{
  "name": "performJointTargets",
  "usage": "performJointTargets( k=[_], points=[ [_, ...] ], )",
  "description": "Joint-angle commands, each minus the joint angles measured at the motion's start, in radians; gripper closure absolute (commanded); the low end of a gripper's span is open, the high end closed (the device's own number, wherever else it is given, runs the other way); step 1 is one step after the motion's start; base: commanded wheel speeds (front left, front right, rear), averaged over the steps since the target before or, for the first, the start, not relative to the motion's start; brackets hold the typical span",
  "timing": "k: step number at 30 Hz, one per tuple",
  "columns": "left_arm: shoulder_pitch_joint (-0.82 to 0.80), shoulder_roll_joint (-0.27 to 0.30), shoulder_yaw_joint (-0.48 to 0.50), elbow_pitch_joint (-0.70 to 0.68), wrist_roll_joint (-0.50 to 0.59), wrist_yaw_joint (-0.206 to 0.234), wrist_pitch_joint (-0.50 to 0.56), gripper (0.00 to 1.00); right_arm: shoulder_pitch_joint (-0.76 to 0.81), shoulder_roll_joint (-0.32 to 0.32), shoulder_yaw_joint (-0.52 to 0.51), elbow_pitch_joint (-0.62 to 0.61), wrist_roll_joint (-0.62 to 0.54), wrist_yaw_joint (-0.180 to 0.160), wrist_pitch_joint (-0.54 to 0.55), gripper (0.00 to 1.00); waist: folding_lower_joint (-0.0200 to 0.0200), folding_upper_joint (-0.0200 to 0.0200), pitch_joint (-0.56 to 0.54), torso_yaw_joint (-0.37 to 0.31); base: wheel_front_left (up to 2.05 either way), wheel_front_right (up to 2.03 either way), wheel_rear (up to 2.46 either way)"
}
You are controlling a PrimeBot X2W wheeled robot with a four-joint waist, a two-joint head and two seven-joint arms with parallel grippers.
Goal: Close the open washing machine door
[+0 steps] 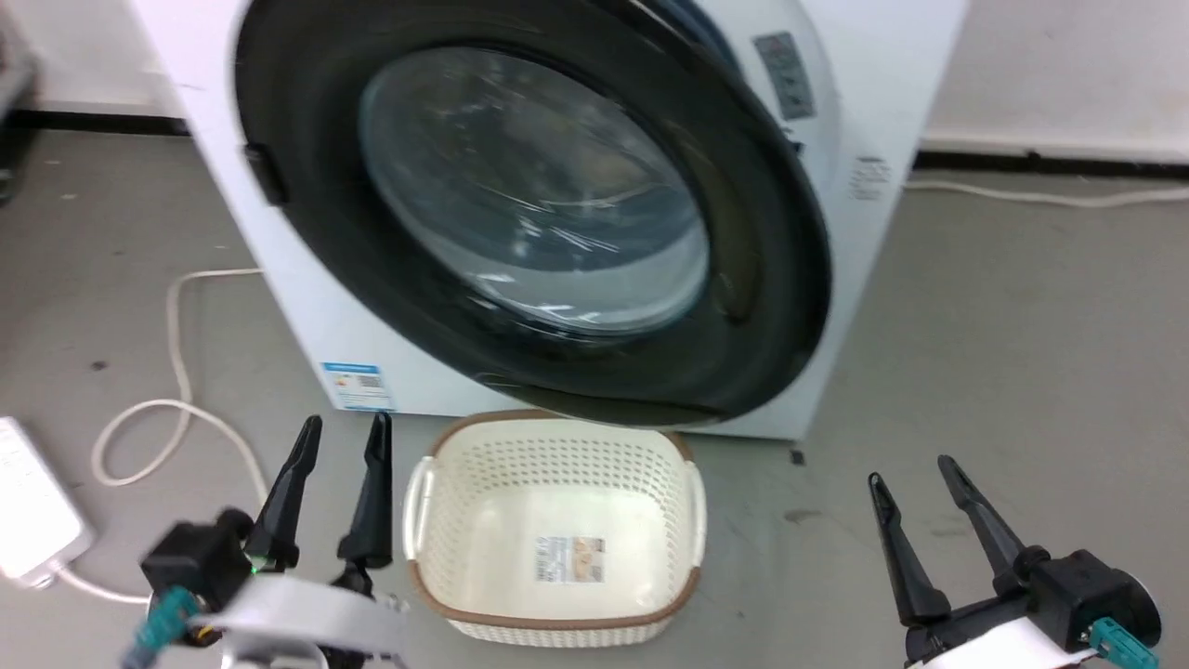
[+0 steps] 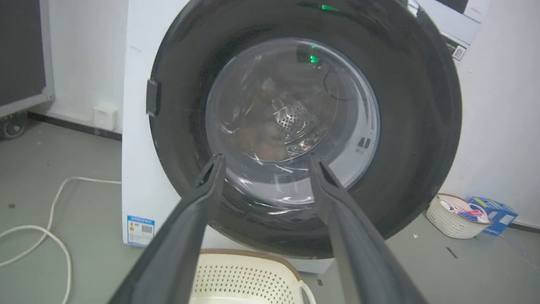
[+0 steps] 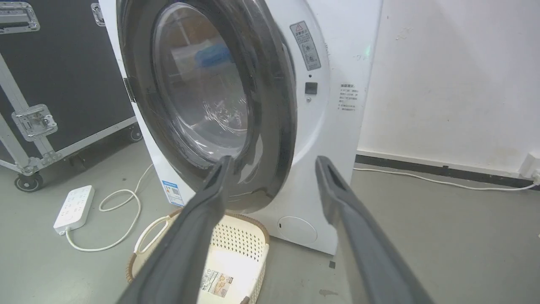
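Black glossy door (image 1: 534,200): round, with a bulging clear glass window at centre, filling the upper middle of the head view. It is ajar. In the right wrist view its right edge stands off the white front, with a gap between them.

White washer (image 1: 307,307): a front-loader at the top centre of the head view, standing on a grey floor (image 1: 1022,372). A blue-and-white sticker (image 1: 356,386) sits at its lower left corner. The steel drum (image 2: 295,122) shows through the glass in the left wrist view.

Cream basket (image 1: 548,455): perforated, brown-rimmed, with a paper label on its bottom. It sits at lower centre, just below the door's lower edge.

Left gripper (image 1: 346,423): lower left, just left of the basket, fingers pointing up the frame. Jaws are parted, holding nothing and touching nothing.

Right gripper (image 1: 910,469): lower right, over bare floor and well right of the basket. Jaws are parted, holding nothing.

Power strip (image 1: 28,502): white, at the left edge, with a white cable (image 1: 176,325) looping towards the washer.

Black case (image 3: 63,63): metal-edged and on wheels, upper left of the right wrist view.

Second basket (image 2: 453,215): filled, at the lower right of the left wrist view beside a blue box (image 2: 493,213).
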Motion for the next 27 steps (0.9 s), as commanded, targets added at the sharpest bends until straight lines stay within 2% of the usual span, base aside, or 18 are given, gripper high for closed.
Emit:
performJointTargets(
  k=[1, 5, 9, 13, 15, 16, 17, 19, 27],
  points=[
    [0.021, -0.012, 0.013, -0.014, 0.036, 0.004, -0.005, 0.0, 0.017, -0.005, 0.001, -0.005, -0.003, 0.001, -0.004, 0.0, 0.0002, -0.0001, -0.02, 0.029, 0.0, 0.0, 0.0],
    [0.071, -0.05, 0.05, -0.064, 0.247, 0.009, -0.005, 0.0, 0.021, -0.005, 0.004, -0.007, -0.001, 0.001, -0.004, 0.0, 0.0002, -0.0001, -0.013, 0.057, 0.0, 0.0, 0.0],
    [0.098, -0.067, 0.049, -0.077, 0.375, 0.008, -0.005, 0.0, 0.023, -0.002, 0.008, -0.007, 0.001, 0.001, -0.004, 0.0, 0.0002, -0.0001, -0.001, 0.079, 0.0, 0.0, 0.0],
    [0.106, -0.087, 0.052, -0.076, 0.444, 0.035, -0.005, 0.0, 0.017, -0.009, 0.03, 0.001, 0.006, 0.001, -0.004, 0.0, 0.0002, -0.0001, 0.021, 0.098, 0.0, 0.0, 0.0],
    [0.103, -0.103, 0.059, -0.085, 0.451, 0.041, -0.005, 0.0, 0.009, -0.018, 0.04, -0.005, 0.012, 0.001, -0.004, 0.77, 0.0002, -0.0001, 0.036, 0.113, 0.0, 0.0, 0.0],
    [0.1, -0.109, 0.059, -0.087, 0.457, 0.042, -0.005, 0.0, 0.003, -0.024, 0.046, -0.012, 0.018, 0.001, -0.004, 1.0, 0.0002, -0.0001, 0.046, 0.123, 0.0, 0.0, 0.0],
    [0.095, -0.116, 0.059, -0.089, 0.459, 0.042, -0.005, 0.0, -0.002, -0.033, 0.052, -0.017, 0.023, 0.001, -0.004, 1.0, 0.0002, -0.0001, 0.056, 0.133, 0.0, 0.0, 0.0],
    [0.061, -0.154, 0.05, -0.097, 0.47, 0.033, -0.005, 0.0, -0.111, -0.129, 0.102, -0.053, 0.069, 0.001, 0.034, 1.0, 0.0002, -0.0001, 0.139, 0.208, 0.0, 0.0, 0.0],
    [0.006, -0.179, 0.018, -0.107, 0.478, 0.034, -0.005, 0.0, -0.327, -0.334, 0.15, -0.028, 0.182, 0.001, 0.187, 1.0, 0.0002, -0.0001, 0.236, 0.281, 0.0, 0.0, 0.0]
  ],
)
